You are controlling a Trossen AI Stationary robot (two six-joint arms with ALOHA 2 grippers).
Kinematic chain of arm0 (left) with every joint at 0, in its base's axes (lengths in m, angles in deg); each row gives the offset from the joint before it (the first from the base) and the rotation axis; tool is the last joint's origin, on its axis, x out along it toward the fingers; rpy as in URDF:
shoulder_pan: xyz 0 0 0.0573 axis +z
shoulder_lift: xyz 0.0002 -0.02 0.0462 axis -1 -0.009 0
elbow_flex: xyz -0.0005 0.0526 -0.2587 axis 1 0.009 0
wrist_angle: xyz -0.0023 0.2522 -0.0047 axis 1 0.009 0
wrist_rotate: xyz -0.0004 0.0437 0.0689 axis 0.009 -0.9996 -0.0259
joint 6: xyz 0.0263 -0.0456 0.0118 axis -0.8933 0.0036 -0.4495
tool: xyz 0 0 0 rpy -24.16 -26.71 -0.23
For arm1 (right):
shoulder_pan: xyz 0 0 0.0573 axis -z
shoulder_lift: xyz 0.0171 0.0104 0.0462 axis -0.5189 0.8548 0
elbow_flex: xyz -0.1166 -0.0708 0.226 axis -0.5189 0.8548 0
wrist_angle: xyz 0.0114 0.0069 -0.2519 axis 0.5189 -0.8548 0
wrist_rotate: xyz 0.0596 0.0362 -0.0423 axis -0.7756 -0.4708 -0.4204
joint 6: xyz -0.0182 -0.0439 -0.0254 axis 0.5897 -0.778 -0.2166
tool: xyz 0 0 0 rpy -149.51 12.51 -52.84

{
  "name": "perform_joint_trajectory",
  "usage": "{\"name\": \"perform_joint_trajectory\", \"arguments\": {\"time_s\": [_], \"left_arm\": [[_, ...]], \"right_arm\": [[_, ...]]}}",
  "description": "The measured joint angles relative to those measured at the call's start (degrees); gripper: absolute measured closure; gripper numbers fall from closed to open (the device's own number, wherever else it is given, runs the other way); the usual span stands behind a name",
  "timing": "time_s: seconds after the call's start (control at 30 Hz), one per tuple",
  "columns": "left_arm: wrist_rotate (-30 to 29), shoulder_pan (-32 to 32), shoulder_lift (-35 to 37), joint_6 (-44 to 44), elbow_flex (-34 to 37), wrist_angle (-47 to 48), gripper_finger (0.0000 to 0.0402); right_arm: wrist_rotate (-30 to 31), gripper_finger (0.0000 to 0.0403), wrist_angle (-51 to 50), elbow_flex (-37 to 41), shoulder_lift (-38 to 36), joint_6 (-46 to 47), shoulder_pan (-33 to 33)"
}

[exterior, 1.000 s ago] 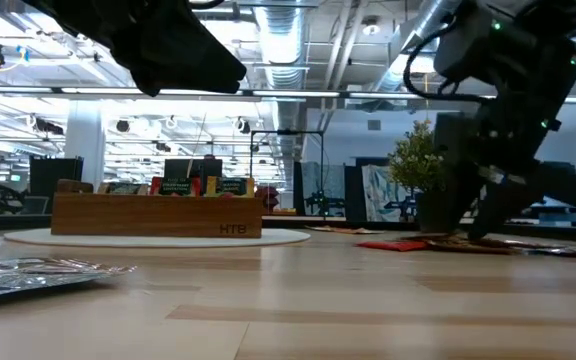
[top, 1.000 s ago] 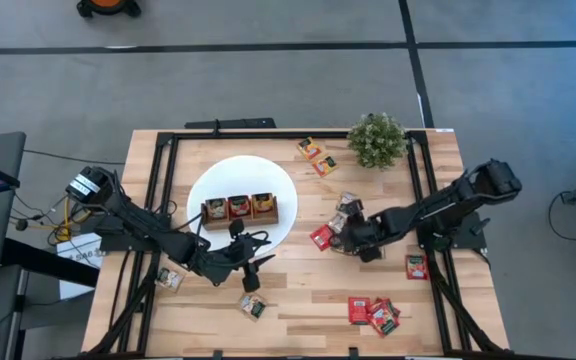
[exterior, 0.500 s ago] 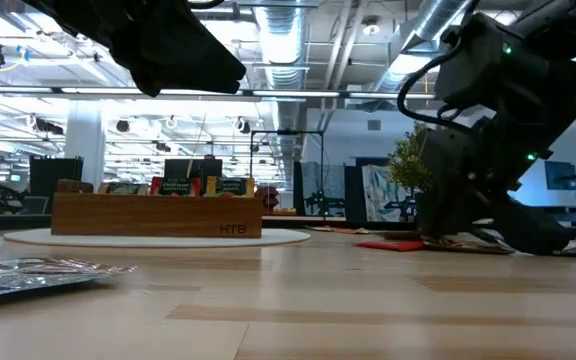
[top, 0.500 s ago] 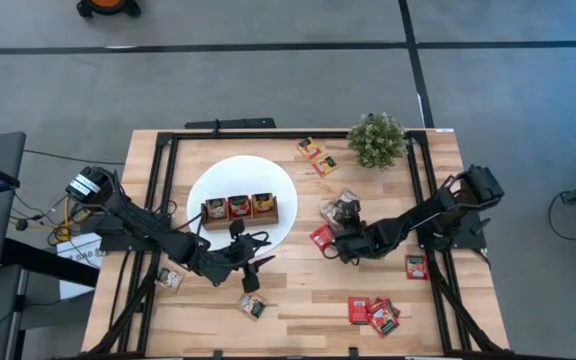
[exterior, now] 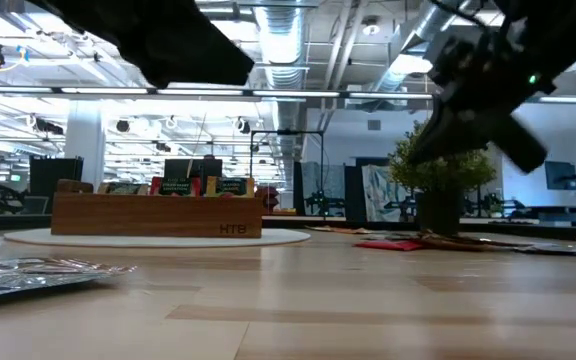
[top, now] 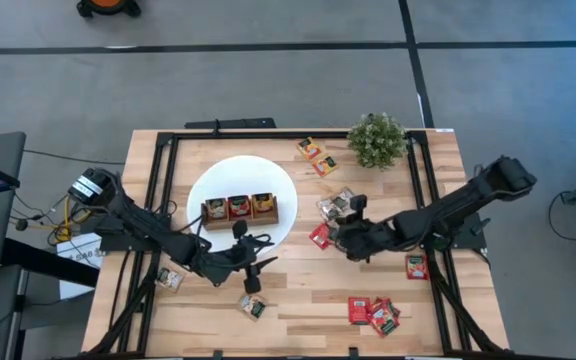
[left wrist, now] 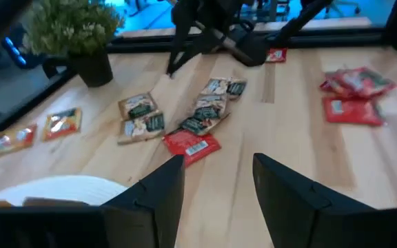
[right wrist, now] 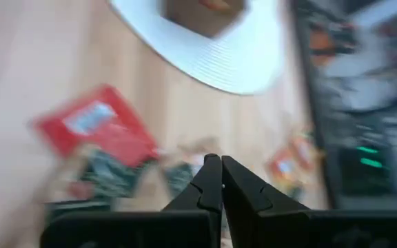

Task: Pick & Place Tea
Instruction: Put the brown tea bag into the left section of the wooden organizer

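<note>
Tea sachets (top: 332, 208) lie beside the plant (top: 376, 139); right end effector (top: 340, 236) pinched together, empty.

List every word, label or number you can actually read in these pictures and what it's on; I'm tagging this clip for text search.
"HTB": on the front wall of the wooden tray, low view.
Tea sachets: printing and a barcode show in the left wrist view, too small to read.
Sachets standing in the tray: labels blurred, unreadable.
Paper beside the table's left edge: print too small.
</note>
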Motion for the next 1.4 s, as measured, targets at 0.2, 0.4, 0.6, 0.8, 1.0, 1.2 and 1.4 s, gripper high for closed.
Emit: {"name": "perform_joint_trajectory", "arguments": {"time_s": [0.2,0.4,0.6,0.8,1.0,1.2,1.4], "left_arm": [[-0.04,-0.02,-5.41,-5.39,-0.02,-5.44,0.0236],[-0.76,-0.02,-6.46,-5.48,0.0,-5.64,0.0236],[-0.75,-0.02,-6.44,-5.31,0.0,-5.64,0.0236],[-0.76,-0.02,-6.44,-5.11,0.0,-5.49,0.0236],[-0.74,-0.02,-6.44,-5.06,0.0,-5.67,0.0236],[-0.41,-0.04,-6.44,-4.9,0.0,-5.65,0.0236],[-0.41,-0.04,-6.44,-4.54,0.0,-5.65,0.0236]], "right_arm": [[-11.04,0.038,-0.25,-0.11,-0.3,-4.99,4.86],[-10.78,0.0283,-0.39,-0.09,6.19,-14.43,7.77],[-3.31,0.0219,0.57,-0.04,13.24,-18.09,7.98],[-0.91,0.0233,3.95,-0.26,18.57,-18.68,7.93],[-1.57,0.028,8.66,-0.42,20.7,-20.68,9.55],[-2.51,0.0325,11.94,-0.31,20.72,-20.73,14.43],[-3.56,0.0377,13.08,-0.22,20.79,-20.5,18.78]]}}
